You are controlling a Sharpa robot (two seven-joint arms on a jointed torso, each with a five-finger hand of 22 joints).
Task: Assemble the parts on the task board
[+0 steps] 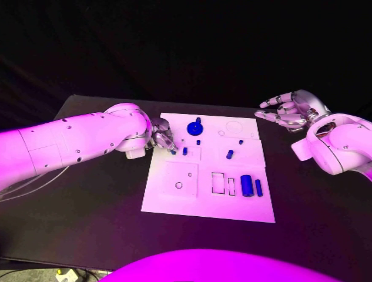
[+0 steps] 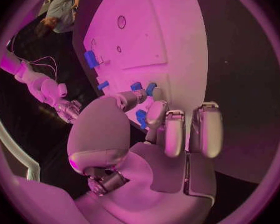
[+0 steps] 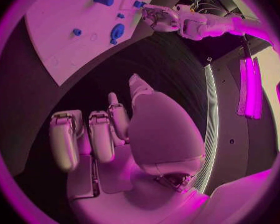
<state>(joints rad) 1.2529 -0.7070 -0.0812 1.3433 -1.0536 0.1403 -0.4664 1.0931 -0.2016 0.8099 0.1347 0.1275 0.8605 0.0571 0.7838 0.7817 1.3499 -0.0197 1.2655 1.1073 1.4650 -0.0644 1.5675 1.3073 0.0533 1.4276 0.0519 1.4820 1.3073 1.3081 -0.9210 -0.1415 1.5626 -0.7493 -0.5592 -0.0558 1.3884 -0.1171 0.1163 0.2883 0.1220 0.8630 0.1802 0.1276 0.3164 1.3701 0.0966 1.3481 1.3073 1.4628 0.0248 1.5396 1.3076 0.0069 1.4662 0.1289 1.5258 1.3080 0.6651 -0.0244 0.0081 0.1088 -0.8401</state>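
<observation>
The white task board [image 1: 173,200] lies in the middle of the black table. On its far part stand a round blue part [image 1: 195,128] and several small blue parts [image 1: 230,154]. A thick blue cylinder [image 1: 247,185] and a thin blue bar [image 1: 258,187] lie near its right edge. My left hand [image 1: 162,136] hovers over the board's far left edge, thumb and finger closed on a small blue part. In the left wrist view its fingertips [image 2: 155,109] are close to another small blue part [image 2: 151,88]. My right hand [image 1: 291,110] hangs beyond the board's far right corner, loosely curled, with nothing in it [image 3: 109,129].
The board has empty recesses: a round hole [image 1: 179,185] near its left side and rectangular slots [image 1: 218,183] beside the cylinder. Black table [image 1: 84,205] surrounds the board on all sides, and a dark curtain stands behind it.
</observation>
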